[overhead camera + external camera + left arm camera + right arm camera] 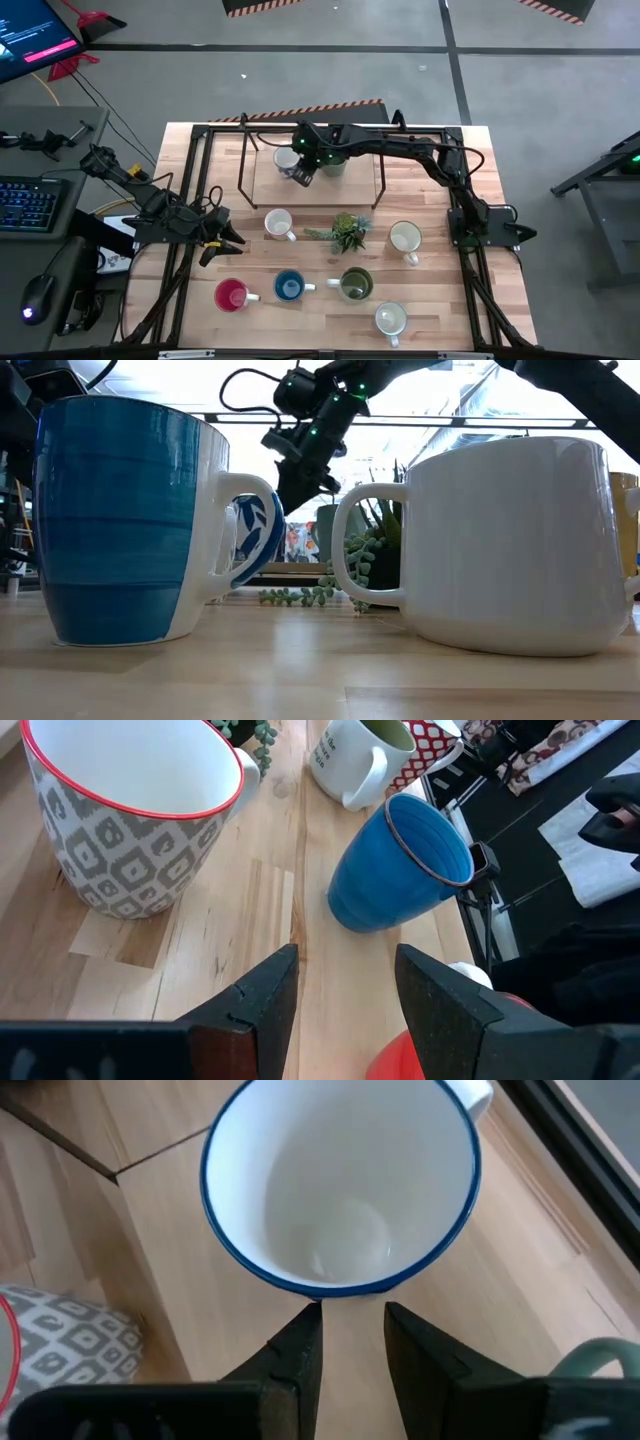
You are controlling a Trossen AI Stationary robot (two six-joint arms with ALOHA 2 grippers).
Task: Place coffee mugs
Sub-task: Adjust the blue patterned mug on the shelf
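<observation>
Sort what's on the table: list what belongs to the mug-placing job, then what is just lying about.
Job: blue-rimmed white mug at the right gripper; patterned mug; red mug; blue mug; olive mug; two white mugs; left gripper.

Lying about: spiky plant; keyboard; mouse.

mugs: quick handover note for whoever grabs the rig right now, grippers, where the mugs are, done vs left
Right gripper: open, fingers narrowly parted, just short of the rim of the blue-rimmed white mug on the raised shelf; nothing held.
Left gripper: open, empty, hovering at the table's left side.
On the shelf: blue-rimmed mug, teal mug.
On the tabletop: patterned mug, red mug, blue mug, olive mug, two white mugs.
Left: probably those six.
</observation>
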